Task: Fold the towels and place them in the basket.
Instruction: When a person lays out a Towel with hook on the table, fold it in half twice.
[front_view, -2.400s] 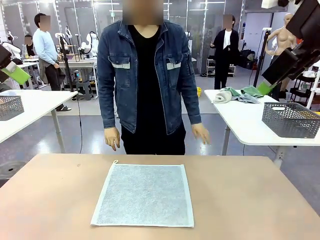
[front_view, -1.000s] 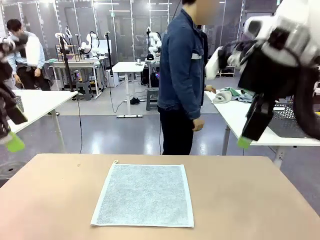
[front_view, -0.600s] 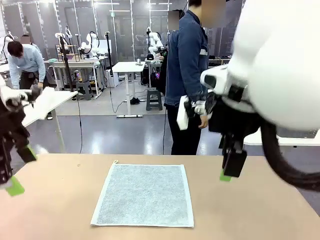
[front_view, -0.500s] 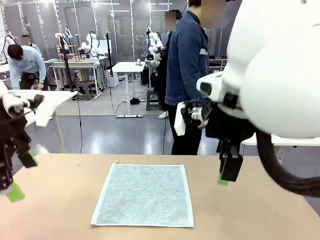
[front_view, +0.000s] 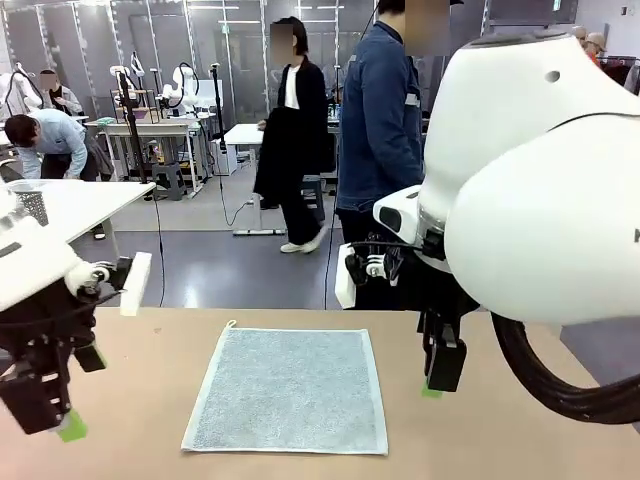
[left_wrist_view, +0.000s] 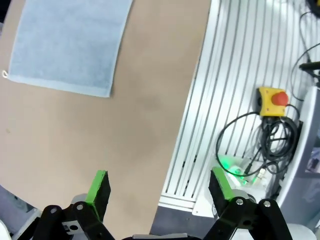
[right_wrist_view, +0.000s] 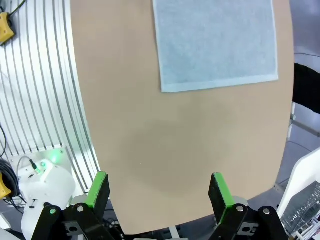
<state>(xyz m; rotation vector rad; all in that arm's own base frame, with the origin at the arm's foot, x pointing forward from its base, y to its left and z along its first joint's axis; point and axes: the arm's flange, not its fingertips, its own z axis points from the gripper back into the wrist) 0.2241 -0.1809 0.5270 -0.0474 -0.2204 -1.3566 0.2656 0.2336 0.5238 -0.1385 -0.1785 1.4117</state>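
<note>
Beyond near tan tabletop: glossy grey floor; white tables at far left and centre; glazed partitions along far wall; brightly lit throughout.

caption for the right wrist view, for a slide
Open right gripper above tan table, blue-grey towel spread flat ahead

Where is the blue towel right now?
Front view: the towel lies flat mid-table, between the left gripper and the right gripper, touching neither.
</note>
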